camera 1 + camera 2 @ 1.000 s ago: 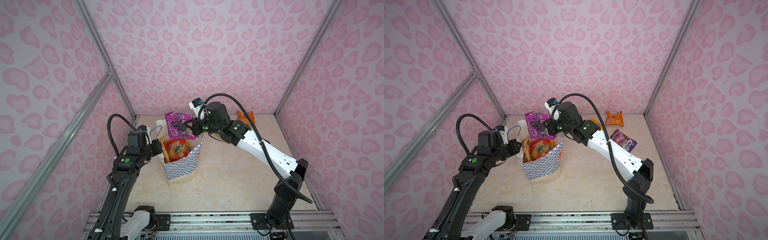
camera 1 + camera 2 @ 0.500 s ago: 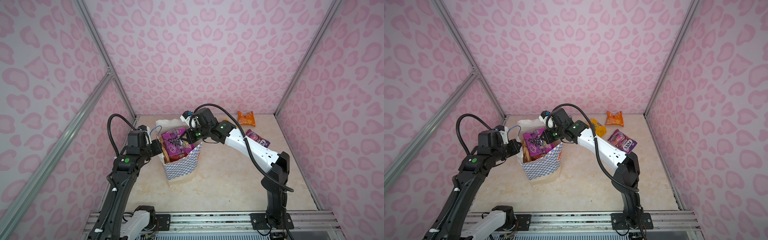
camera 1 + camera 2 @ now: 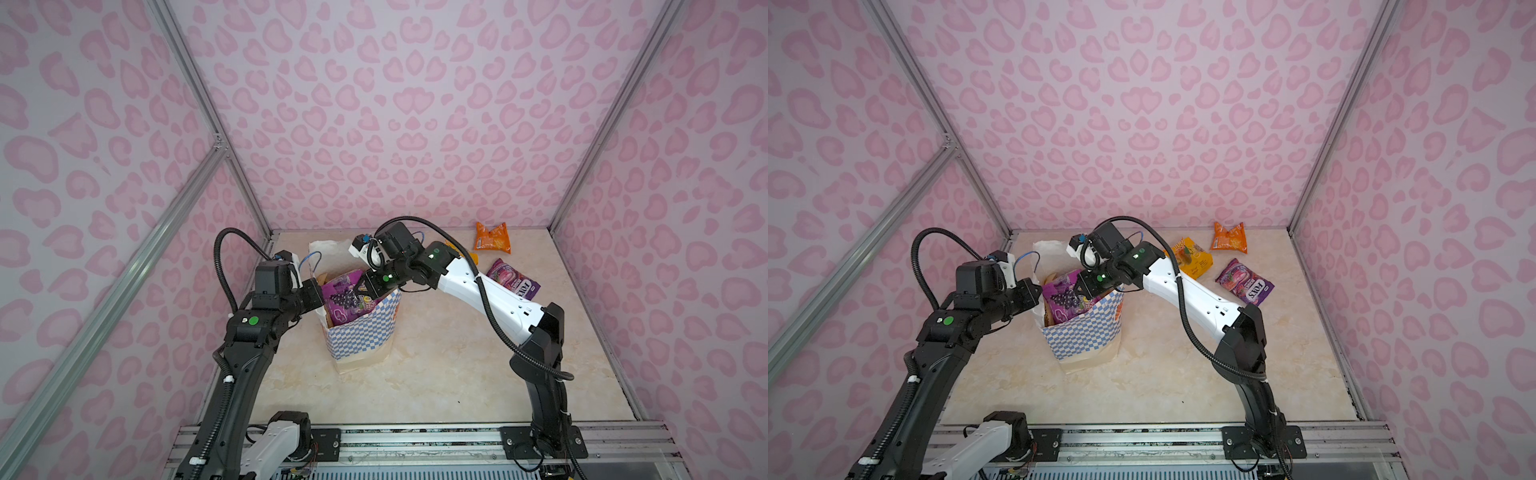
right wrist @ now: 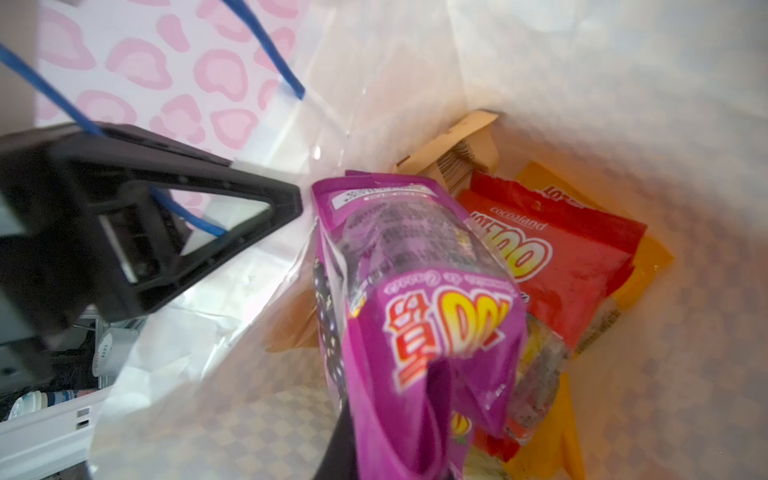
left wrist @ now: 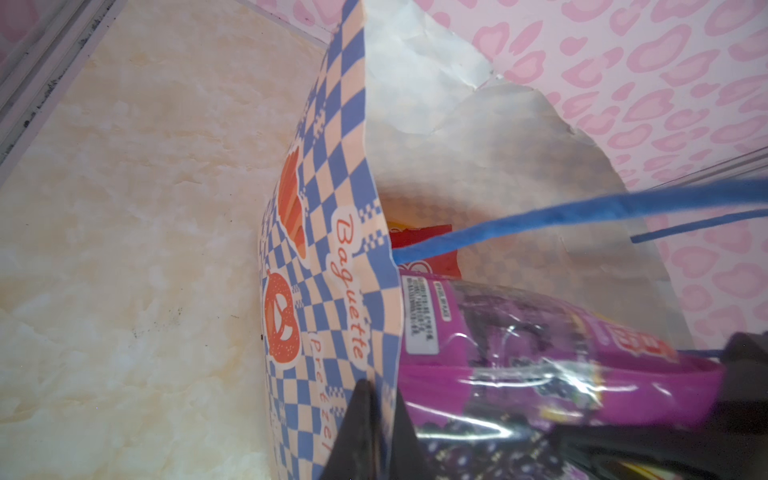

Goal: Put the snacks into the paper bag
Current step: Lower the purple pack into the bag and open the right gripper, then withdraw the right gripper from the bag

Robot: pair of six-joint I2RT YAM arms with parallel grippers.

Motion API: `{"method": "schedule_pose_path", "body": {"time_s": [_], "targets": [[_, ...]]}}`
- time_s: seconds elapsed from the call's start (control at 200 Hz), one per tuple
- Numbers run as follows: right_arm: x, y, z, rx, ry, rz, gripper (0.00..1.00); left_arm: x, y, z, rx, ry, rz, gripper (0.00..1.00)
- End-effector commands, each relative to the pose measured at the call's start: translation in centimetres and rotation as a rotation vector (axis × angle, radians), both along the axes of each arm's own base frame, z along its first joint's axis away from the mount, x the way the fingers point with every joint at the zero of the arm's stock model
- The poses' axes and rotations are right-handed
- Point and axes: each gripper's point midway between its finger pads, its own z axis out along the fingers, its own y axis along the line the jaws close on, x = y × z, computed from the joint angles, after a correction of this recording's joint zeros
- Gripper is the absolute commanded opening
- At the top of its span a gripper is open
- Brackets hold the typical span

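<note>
The crinkly purple plastic packet [image 3: 347,297], clamped in the right pincer [image 3: 366,286], is now lowered into the blue-checkered paper bag [image 3: 361,338]; the bag is pinched by the left pincer [image 3: 319,293].

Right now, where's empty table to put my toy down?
Free: the bare table between the paper bag and the front rail, and the near corner beside the right arm's base. Crowded: the bag's mouth, with the left gripper, right gripper and held purple packet; the far right, with the orange packet, yellow packet and loose purple packet.
</note>
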Motion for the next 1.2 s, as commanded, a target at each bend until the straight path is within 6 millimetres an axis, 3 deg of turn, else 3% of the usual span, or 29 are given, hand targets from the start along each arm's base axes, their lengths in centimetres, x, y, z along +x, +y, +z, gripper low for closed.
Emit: {"method": "schedule_pose_path", "body": {"time_s": [0.0,0.4,0.62,0.835,0.98,1.1,1.2], "targets": [[0.2,0.0,-2.5,-0.069,0.016,0.012,0.00,0.4,-0.3,0.7,-0.009,-0.033,-0.018,0.10],[1.9,-0.9,-6.9,-0.233,0.020,-0.045,0.00,0.3,-0.3,0.7,-0.009,-0.034,-0.017,0.10],[2.1,-1.1,-7.3,-0.263,0.003,-0.052,0.13,0.3,-0.3,0.7,-0.008,-0.034,-0.017,0.10],[2.1,-0.7,-5.4,-0.246,-0.069,-0.056,0.33,0.3,-0.3,0.7,-0.007,-0.034,-0.015,0.10],[2.3,-0.6,-3.7,-0.229,-0.115,-0.076,0.52,0.3,-0.3,0.7,-0.007,-0.035,-0.015,0.10],[2.3,-0.8,-0.3,-0.207,-0.211,-0.099,0.66,0.3,-0.2,0.7,-0.006,-0.035,-0.012,0.11],[2.3,-1.8,4.6,-0.179,-0.334,-0.142,0.75,0.3,-0.2,0.8,-0.005,-0.036,-0.012,0.11]]}}
